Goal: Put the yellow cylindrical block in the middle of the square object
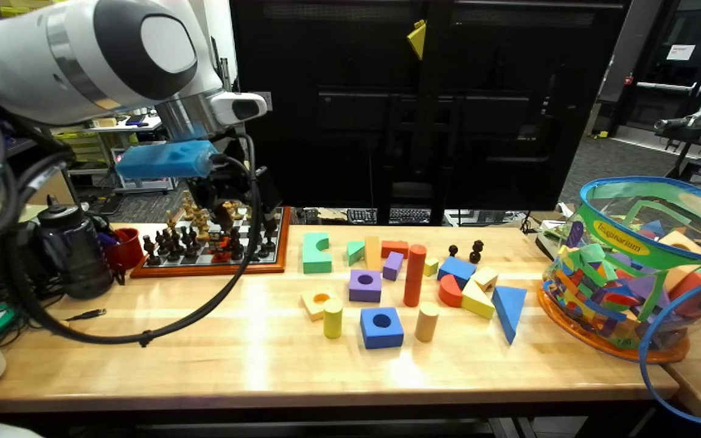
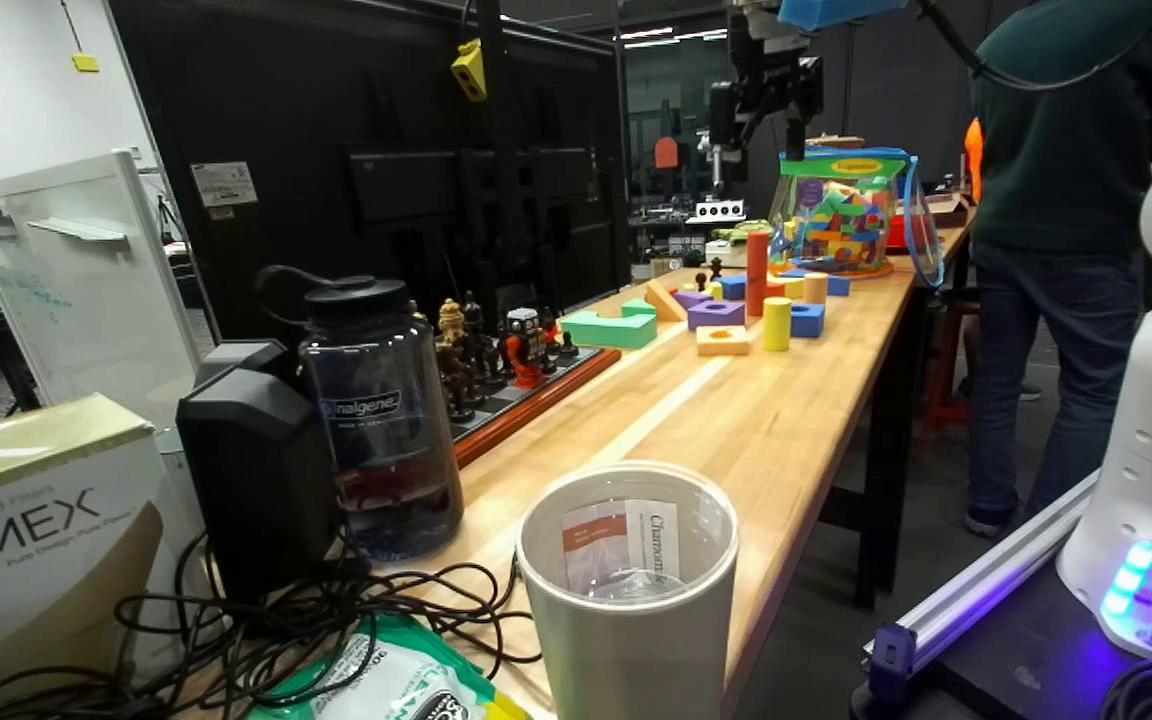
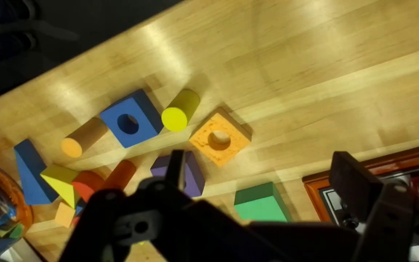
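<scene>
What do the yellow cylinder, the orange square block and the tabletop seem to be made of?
Yellow cylinder: perhaps foam or painted wood; smooth, matte, without grain.
Orange square block: probably foam, rough; irregular surface pits.
Tabletop: wood, likely varnished; grain and reflections.

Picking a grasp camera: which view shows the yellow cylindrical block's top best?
Wrist view: it looks down on the yellow cylindrical block, its round top uncovered. Both exterior views show it whole and upright, but mostly side-on.
</scene>
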Robot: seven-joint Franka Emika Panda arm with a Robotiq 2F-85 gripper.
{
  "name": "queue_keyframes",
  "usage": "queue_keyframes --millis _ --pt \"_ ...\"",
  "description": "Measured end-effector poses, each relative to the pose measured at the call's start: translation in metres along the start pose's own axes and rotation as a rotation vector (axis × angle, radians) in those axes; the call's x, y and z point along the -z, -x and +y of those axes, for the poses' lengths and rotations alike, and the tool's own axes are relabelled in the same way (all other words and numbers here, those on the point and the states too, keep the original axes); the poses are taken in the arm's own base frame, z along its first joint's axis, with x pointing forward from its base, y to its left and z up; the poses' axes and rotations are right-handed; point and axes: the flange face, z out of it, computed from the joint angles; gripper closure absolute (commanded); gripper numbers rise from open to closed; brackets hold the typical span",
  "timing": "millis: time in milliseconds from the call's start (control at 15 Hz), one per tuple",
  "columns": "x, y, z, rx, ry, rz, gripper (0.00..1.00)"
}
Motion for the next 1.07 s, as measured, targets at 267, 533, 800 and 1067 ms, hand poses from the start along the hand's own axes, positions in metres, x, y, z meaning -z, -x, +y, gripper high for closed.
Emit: queue_keyframes --millis 267,533,800,1067 --pt "-0.020 -0.015 -0.005 -0.061 0.030 0.097 0.00" --pt "-0.047 -0.035 0.002 -0.170 -0.015 0.097 0.00" --pt "-0.071 -0.050 0.019 -0.319 -0.070 0.062 0.00" --pt "-0.085 -0.059 0.036 -0.432 -0.126 0.041 0.00"
